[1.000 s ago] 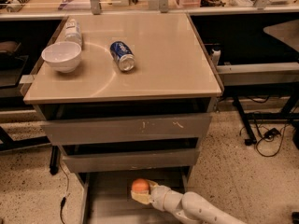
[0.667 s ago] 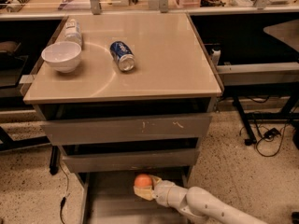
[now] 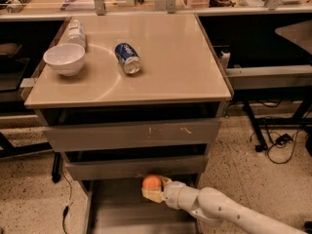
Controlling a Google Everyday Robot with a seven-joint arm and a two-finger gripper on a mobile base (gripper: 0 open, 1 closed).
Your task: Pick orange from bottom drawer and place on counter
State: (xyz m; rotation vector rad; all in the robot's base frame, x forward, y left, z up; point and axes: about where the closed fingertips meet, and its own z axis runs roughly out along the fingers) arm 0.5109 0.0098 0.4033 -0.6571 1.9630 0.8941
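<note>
The orange is a small round fruit held just above the open bottom drawer, close under the front of the middle drawer. My gripper reaches in from the lower right on a white arm and is shut on the orange, its pale fingers wrapping the fruit's underside. The counter is the beige tabletop over the grey drawer cabinet, higher up in the camera view.
On the counter lie a white bowl, a blue soda can on its side and a plastic bottle. Two shut grey drawers sit above the open one. Table legs and cables stand on the right floor.
The gripper has lifted the orange a little higher and slightly to the right, up toward the middle drawer's front. Nothing on the counter has moved.
</note>
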